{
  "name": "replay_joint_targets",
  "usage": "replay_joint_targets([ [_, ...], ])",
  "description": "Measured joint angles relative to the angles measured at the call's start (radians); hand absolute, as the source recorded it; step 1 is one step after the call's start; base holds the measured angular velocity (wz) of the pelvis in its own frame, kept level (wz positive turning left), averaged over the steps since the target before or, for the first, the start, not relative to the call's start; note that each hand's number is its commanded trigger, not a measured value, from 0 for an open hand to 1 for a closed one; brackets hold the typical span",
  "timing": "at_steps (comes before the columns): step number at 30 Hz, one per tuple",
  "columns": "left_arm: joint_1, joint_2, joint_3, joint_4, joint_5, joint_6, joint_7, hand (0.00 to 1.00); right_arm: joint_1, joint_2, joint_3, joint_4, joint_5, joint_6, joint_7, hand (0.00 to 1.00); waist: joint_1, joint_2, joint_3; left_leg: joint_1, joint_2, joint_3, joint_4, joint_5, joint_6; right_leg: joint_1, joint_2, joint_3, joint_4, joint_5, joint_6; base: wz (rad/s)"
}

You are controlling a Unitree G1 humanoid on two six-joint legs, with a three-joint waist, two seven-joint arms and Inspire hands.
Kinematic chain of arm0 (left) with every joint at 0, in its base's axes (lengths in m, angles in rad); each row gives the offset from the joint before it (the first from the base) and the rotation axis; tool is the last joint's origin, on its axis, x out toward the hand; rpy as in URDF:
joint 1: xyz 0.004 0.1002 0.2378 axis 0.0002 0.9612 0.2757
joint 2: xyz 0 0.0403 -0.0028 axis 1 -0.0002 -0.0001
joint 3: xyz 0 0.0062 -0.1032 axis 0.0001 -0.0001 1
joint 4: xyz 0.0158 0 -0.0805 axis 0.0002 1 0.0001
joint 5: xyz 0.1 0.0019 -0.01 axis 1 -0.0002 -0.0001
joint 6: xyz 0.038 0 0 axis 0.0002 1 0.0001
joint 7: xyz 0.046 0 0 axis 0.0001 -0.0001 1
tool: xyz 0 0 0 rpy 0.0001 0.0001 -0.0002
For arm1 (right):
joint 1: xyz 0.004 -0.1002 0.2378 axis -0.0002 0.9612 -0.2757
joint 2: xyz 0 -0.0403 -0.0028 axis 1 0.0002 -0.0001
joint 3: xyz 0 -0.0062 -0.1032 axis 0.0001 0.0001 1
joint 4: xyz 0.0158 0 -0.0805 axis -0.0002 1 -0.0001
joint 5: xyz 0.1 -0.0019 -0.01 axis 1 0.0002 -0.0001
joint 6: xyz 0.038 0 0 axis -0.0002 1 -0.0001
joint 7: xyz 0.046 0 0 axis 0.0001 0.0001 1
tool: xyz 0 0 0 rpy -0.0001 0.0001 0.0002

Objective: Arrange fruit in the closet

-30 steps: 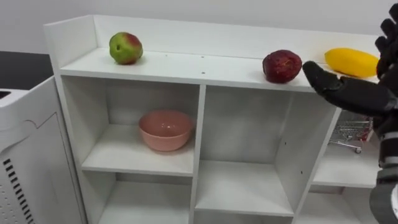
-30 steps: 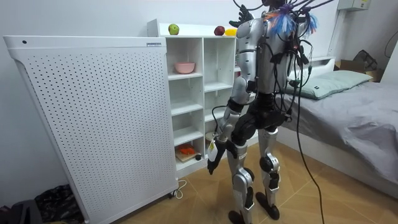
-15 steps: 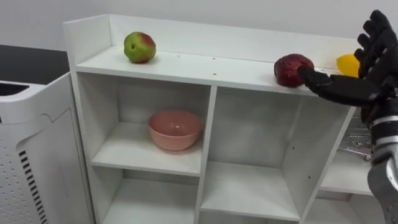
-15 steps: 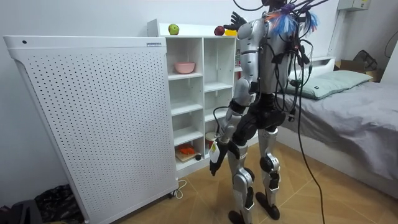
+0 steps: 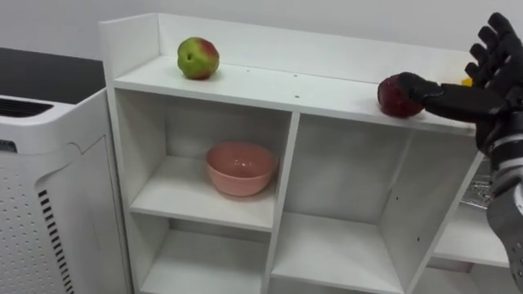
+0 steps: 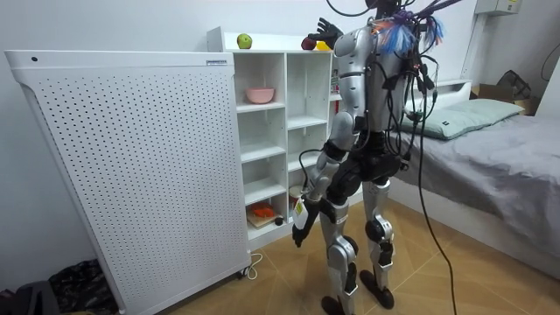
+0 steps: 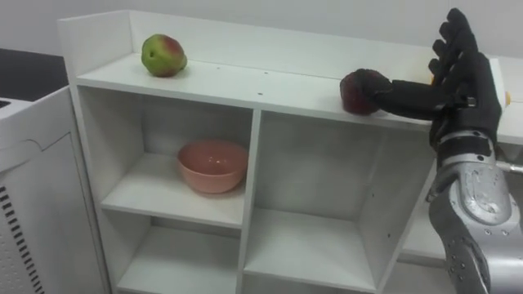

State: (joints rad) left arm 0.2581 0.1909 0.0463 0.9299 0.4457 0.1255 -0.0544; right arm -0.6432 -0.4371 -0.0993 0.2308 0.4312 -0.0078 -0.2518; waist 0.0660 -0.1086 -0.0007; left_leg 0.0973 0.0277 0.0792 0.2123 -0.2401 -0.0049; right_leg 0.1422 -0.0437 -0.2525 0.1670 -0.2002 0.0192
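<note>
Red fruit (image 5: 397,96) sits on the top board of the white closet (image 5: 286,106), near its front edge and well apart from the green-and-red apple (image 5: 198,58) at the far left. A pink bowl (image 5: 240,168) stands in the compartment below the apple.

Right hand (image 7: 459,90): spread wide, fingers straight and pointing up, thumb stretched sideways with its tip against the red fruit. Nothing is wrapped round it, so no grip yet. Left hand (image 6: 297,229) hangs low beside the thigh in the room view; it is open.

Risks as I read them:
- Contact is on one side only. Any further push and the round fruit rolls along the board. I see a back wall but no front lip, so it could go over the edge to the floor.
- If I lift now, it slips out, as the fingers are not behind it.
- A sliver of yellow fruit (image 5: 467,81) shows just behind the hand. Sweeping the palm in to close could knock it.
- The hand blocks my view of the fruit's far side, so I'm judging finger placement half blind.
</note>
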Motion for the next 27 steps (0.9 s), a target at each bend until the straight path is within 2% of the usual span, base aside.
replay_joint_targets([
  [8,-0.002,0.000,0.021,-0.007,0.000,0.000,-0.001,0.00,0.000,-0.002,0.005,0.000,-0.003,0.011,0.019,0.00,0.016,-0.002,-0.0004,0.001,-0.001,0.001,0.000,0.000,0.000,0.000,0.000,0.001,0.000,0.000,0.000,0.00],
  [12,-0.003,0.000,0.030,-0.007,0.000,-0.001,-0.001,0.00,0.000,-0.032,0.049,0.000,-0.009,0.011,0.059,0.00,0.022,-0.003,-0.0004,0.000,-0.001,0.000,0.001,0.000,0.000,0.000,0.000,0.002,0.000,0.000,0.000,0.00],
  [17,-0.003,0.000,0.031,-0.007,-0.001,-0.001,-0.001,0.00,0.000,-0.037,0.079,0.000,-0.021,0.012,0.094,0.00,0.023,-0.007,-0.0006,0.000,-0.001,-0.001,0.001,0.000,0.000,0.001,-0.001,0.000,0.000,0.000,0.000,0.00],
  [27,-0.009,0.006,0.030,0.012,-0.004,-0.001,0.005,0.00,0.000,-0.037,0.081,0.011,-0.040,0.012,0.144,0.00,0.020,-0.024,0.0092,0.001,-0.001,-0.010,0.002,0.000,0.000,0.007,0.000,0.002,-0.001,0.000,0.000,0.02],
])
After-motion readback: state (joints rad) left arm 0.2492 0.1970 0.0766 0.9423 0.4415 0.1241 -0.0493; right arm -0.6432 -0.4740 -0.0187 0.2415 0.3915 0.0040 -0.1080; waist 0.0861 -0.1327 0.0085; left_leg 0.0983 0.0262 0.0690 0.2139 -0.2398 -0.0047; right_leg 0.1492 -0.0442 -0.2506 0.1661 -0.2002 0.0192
